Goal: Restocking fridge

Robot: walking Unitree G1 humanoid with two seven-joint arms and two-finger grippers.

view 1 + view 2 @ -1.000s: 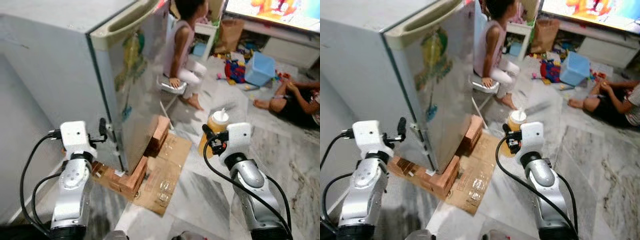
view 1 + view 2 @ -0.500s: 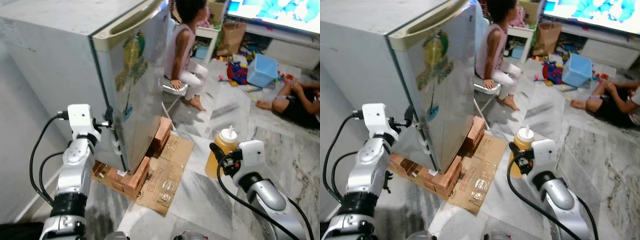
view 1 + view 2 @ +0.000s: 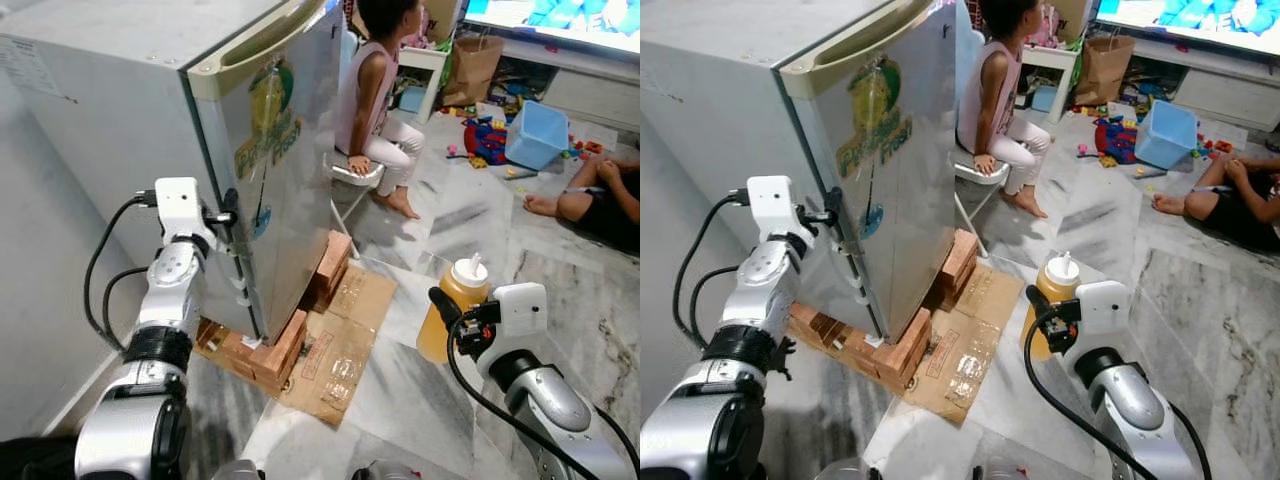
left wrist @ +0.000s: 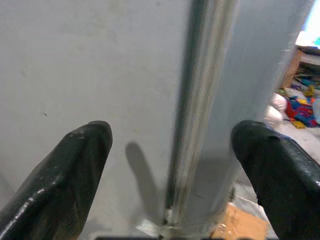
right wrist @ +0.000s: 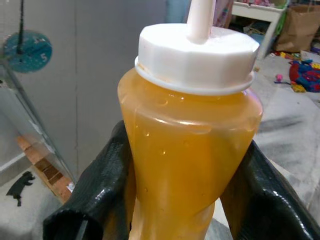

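Right wrist view: right gripper [image 5: 180,200] pinches an orange bottle [image 5: 187,150], lower right in the eye views. Left gripper [image 4: 170,150] is spread at the fridge [image 3: 150,110] door edge, left of centre.

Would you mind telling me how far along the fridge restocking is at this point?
Done: the right gripper is shut on the orange squeeze bottle, held upright. In hand: the left gripper, open, sits at the edge of the fridge door, which looks closed. Left: opening the door and putting the bottle inside.
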